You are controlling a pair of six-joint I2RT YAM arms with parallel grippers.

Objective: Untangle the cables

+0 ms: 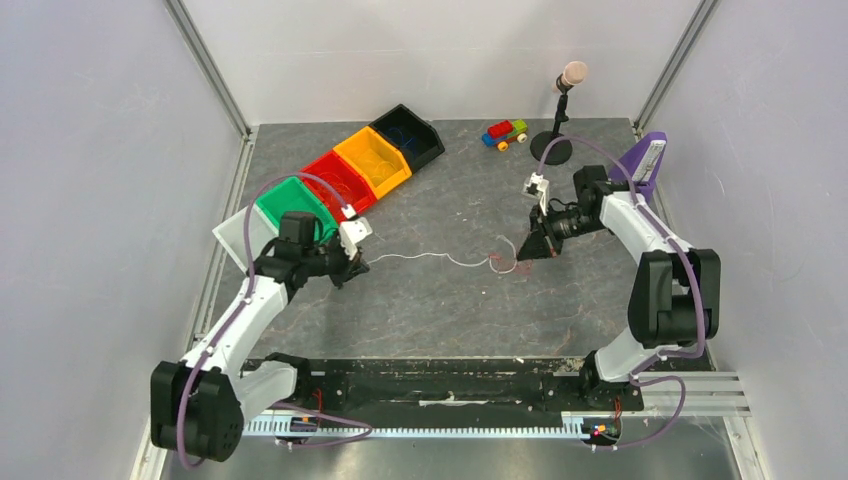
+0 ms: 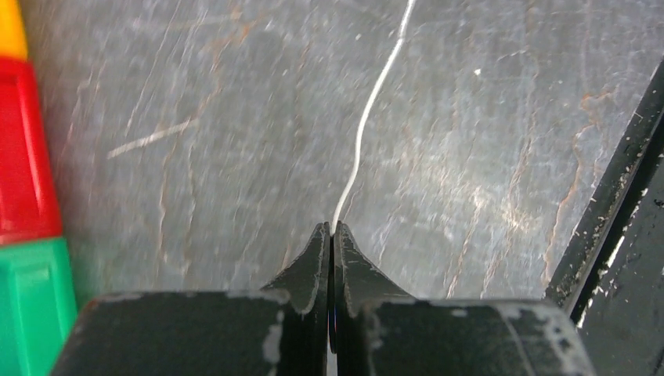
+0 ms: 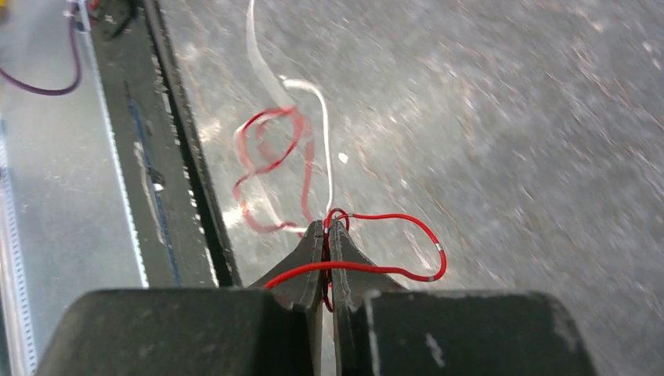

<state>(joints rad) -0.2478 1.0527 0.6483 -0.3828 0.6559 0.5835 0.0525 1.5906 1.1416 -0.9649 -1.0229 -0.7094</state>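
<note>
The cables lie mid-table. A thin white cable [image 1: 430,257] stretches between the two grippers, and a small red cable tangle [image 1: 505,264] sits at its right end. My left gripper [image 1: 356,266] is shut on the white cable's left end; in the left wrist view the strand [image 2: 366,117] runs straight out from the closed tips [image 2: 331,229]. My right gripper [image 1: 530,251] is shut on a red cable [image 3: 415,222], which loops out to the right of its tips [image 3: 329,225]. More red loops [image 3: 266,160] and the white cable [image 3: 321,117] lie just beyond them.
A row of bins stands at the back left: white [image 1: 232,240], green [image 1: 290,198], red [image 1: 338,176], orange [image 1: 372,158], black [image 1: 408,134]. A toy car [image 1: 505,133], a microphone stand [image 1: 552,148] and a purple object [image 1: 645,158] are at the back right. A black rail [image 1: 430,372] edges the front.
</note>
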